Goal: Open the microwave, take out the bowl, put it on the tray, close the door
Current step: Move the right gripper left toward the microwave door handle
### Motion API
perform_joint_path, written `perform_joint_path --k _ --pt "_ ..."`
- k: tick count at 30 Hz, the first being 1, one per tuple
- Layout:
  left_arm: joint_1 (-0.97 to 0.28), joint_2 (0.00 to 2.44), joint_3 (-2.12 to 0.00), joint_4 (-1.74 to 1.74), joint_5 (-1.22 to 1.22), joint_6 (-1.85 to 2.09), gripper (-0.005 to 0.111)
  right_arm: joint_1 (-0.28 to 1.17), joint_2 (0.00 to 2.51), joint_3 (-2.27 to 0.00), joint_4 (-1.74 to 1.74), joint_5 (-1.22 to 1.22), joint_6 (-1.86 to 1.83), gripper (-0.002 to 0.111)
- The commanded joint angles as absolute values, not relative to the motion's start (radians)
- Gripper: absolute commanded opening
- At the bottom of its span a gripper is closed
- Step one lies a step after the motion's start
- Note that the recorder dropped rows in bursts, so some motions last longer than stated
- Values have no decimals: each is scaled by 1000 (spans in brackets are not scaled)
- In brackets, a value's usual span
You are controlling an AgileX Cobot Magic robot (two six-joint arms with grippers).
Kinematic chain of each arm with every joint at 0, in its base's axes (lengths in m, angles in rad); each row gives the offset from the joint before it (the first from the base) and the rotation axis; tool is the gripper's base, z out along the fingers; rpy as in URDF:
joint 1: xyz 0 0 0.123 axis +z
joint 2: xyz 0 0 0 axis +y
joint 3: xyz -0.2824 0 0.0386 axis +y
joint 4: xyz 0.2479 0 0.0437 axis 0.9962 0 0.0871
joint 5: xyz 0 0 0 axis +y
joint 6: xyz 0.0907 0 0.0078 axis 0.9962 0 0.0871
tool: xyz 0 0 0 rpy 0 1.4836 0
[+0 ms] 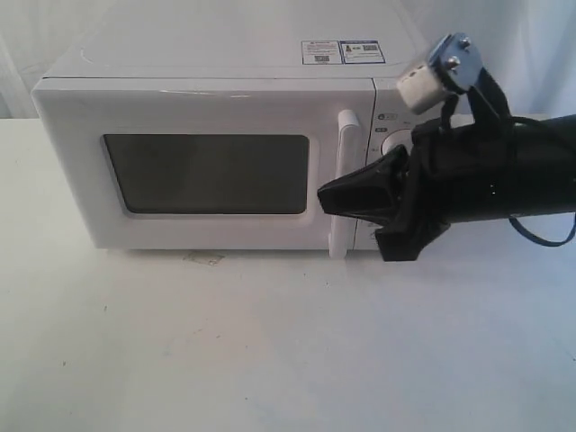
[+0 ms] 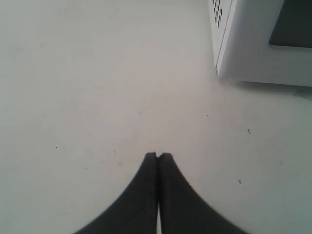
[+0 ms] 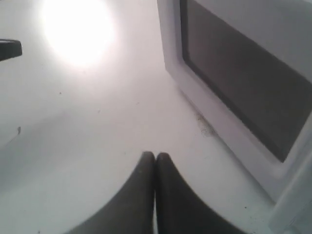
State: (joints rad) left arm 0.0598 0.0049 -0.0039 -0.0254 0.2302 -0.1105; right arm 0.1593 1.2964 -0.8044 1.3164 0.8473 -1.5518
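Note:
The white microwave (image 1: 207, 108) stands at the back of the table with its door (image 1: 81, 171) shut. The dark window (image 1: 207, 175) shows nothing inside, so the bowl is hidden. My right gripper (image 1: 322, 200) is shut and empty, its tip just in front of the lower part of the vertical bar handle (image 1: 346, 135). In the right wrist view this gripper (image 3: 155, 155) hangs over the table beside the door's window (image 3: 234, 83). My left gripper (image 2: 158, 155) is shut and empty above bare table, near the microwave's corner (image 2: 243, 48). No tray is in view.
The right arm covers most of the knob panel (image 1: 393, 142). A small stain (image 1: 202, 258) marks the white table (image 1: 270, 360) below the door. A dark object (image 3: 9, 48) shows at the edge of the right wrist view.

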Motion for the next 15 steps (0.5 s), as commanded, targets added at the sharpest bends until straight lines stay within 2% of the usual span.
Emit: perform_joint_path --k 1,4,7,15 --pt "57 0 0 -30 232 -108 0 27 1370 -809 1408 1062 -1805 0" --pt "57 0 0 -30 232 -108 0 -48 1427 -809 1443 1169 -1963 0" --pt "57 0 0 -30 232 -108 0 -85 1468 -809 1459 1134 -2049 0" --pt "57 0 0 -30 232 -108 0 -93 1579 -821 1628 1139 -2145 1"
